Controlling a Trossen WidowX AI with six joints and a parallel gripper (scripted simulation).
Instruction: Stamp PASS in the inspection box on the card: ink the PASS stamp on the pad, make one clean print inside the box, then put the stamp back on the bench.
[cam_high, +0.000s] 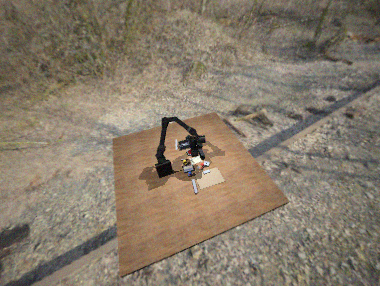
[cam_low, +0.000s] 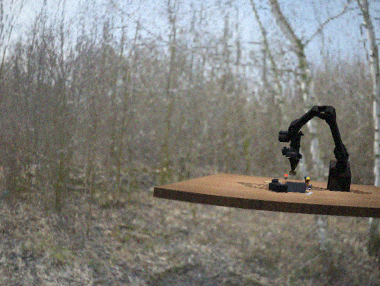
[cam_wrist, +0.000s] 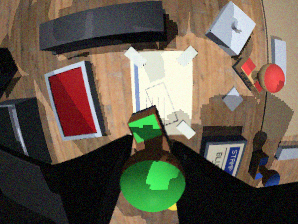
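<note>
A: What does the black parallel-jaw gripper (cam_wrist: 156, 163) hold?

B: It is closed on the stamp with the round green knob and the brown body (cam_wrist: 152, 177). In the wrist view the green knob sits between the two dark fingers, and the square green patch on the stamp's body faces up.

A: Where is the stamp relative to the white paper card (cam_wrist: 169, 90)?

B: It hangs above the near edge of the card. The exterior view shows the gripper (cam_low: 292, 170) up in the air, clear of the things on the brown wooden board (cam_low: 225, 192). Whether a print is already on the card, I cannot tell; I see only a thin pale outline of a box on it.

A: And what lies around the card?

B: Left of the card is a red ink pad in a grey frame (cam_wrist: 75, 99). Beyond the card is a long curved dark grey tray (cam_wrist: 103, 24). To the right of the card stands a second stamp with a round red knob (cam_wrist: 269, 78), and past the far right corner of the card is a pale grey block (cam_wrist: 229, 26). Right of the card's near edge there is a small blue and white box (cam_wrist: 222, 156).

A: And the arm itself?

B: From the top view the black arm (cam_high: 167, 135) stands on the board left of the card, bent over it.
</note>
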